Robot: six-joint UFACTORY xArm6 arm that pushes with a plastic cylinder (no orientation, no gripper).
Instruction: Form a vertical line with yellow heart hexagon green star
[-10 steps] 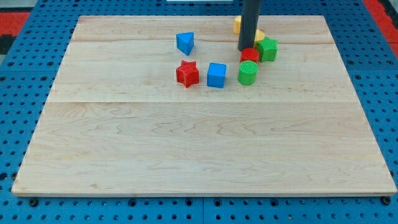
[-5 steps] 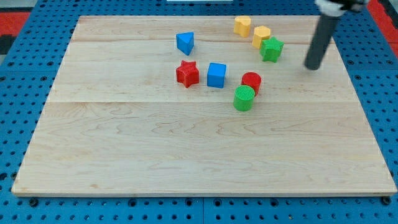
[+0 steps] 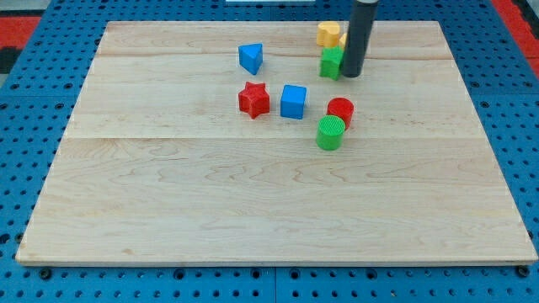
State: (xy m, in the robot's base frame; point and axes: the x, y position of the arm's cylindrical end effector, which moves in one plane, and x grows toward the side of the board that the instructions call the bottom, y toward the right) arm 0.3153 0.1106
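Observation:
The dark rod comes down at the view's top right, and my tip [image 3: 351,74] rests against the right side of the green star [image 3: 331,62]. A yellow block [image 3: 328,34], the heart or the hexagon, sits just above the star. A sliver of a second yellow block [image 3: 344,40] shows at the rod's left edge; the rod hides the rest of it. The star lies directly below the visible yellow block, close to it.
A blue triangle [image 3: 250,57] lies at the upper middle. A red star [image 3: 253,99] and a blue cube [image 3: 293,101] sit side by side near the centre. A red cylinder [image 3: 340,109] and a green cylinder [image 3: 330,133] touch to their right.
The rod swung from the right side of the board back left to the green star. The star has shifted left, under the upper yellow block. The rod now covers the second yellow block.

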